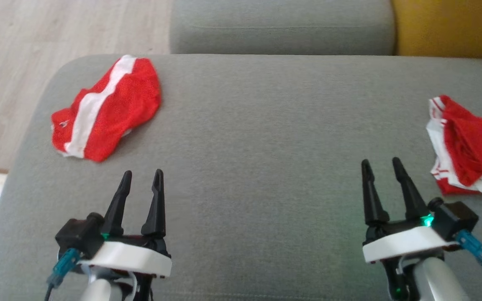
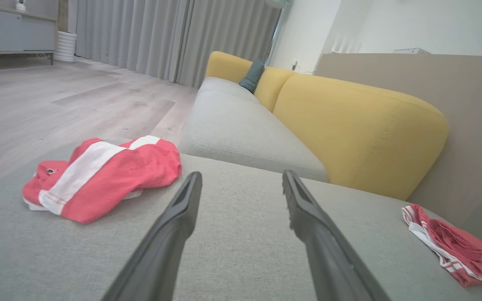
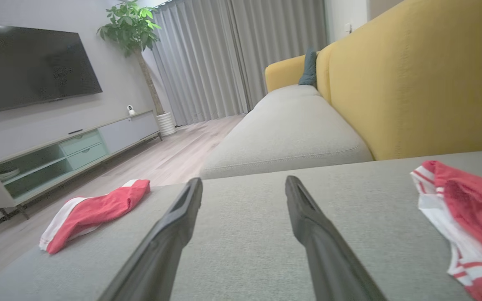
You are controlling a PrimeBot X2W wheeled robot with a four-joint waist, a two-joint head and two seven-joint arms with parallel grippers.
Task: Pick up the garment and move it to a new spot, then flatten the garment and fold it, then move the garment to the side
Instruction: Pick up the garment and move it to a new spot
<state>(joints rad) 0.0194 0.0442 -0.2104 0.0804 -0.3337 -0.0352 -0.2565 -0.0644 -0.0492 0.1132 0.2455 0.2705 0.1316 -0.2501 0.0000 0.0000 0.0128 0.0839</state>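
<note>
A crumpled red garment with a broad white stripe [image 1: 106, 109] lies at the far left of the grey sofa cushion [image 1: 257, 138]. It also shows in the left wrist view [image 2: 103, 177] and the right wrist view [image 3: 94, 213]. A second red and white garment [image 1: 471, 146] lies bunched at the right edge [image 2: 454, 246] [image 3: 467, 213]. My left gripper [image 1: 143, 172] [image 2: 242, 173] hovers open and empty, just nearer than the striped garment. My right gripper [image 1: 380, 160] [image 3: 243, 179] is open and empty too, left of the second garment.
The cushion's rounded left edge drops to a pale wood floor [image 1: 11, 62]. Another grey seat cushion [image 1: 283, 27] and a yellow backrest [image 1: 450, 27] lie beyond. A TV cabinet [image 3: 69, 154] and a potted plant [image 3: 132, 25] stand across the room.
</note>
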